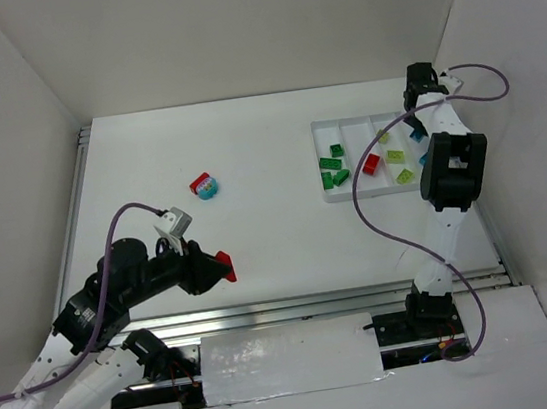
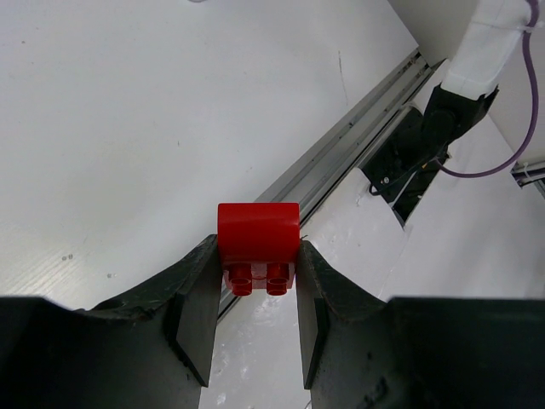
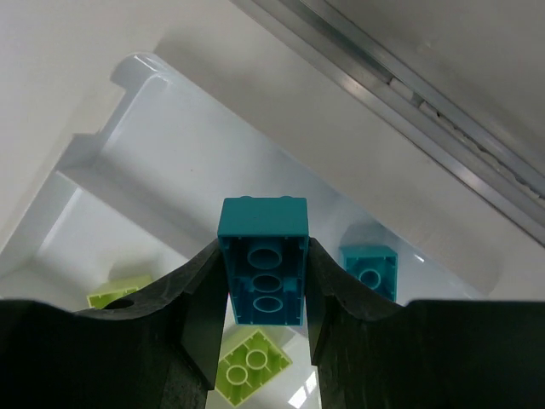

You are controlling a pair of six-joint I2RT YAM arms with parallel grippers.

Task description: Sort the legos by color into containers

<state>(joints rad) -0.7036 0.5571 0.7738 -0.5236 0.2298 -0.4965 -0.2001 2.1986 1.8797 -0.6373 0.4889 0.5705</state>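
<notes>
The left gripper (image 2: 257, 256) is closed on a red brick (image 2: 257, 228). The brick is pinched across its width, with its studs turned back toward the wrist, and is held above the bare table near the arm bases. The right gripper (image 3: 264, 251) is likewise closed on a teal brick (image 3: 262, 264). Its hollow underside faces the wrist camera and its long axis runs straight out along the fingers.

Below the teal brick, the white tray (image 1: 327, 135) is seen at the far right of the table. The right gripper hangs over the tray's rightmost compartment, where a second teal brick (image 3: 370, 268) lies just beside the held one. A yellow-green brick (image 3: 251, 362) lies on the other side of the divider. Only a release is judged to be needed there, provided the brick is kept to the right of that divider.

For the red brick, the tray lies well apart from the left gripper, off to its right and farther from the bases. A single red piece (image 1: 372, 162) lies in the second compartment from the left, so that compartment is judged to be the target. The right arm is plainly the nearer of the two to the tray. A red-and-teal pair (image 1: 205, 185) is left on the open table, nearer the left arm.
</notes>
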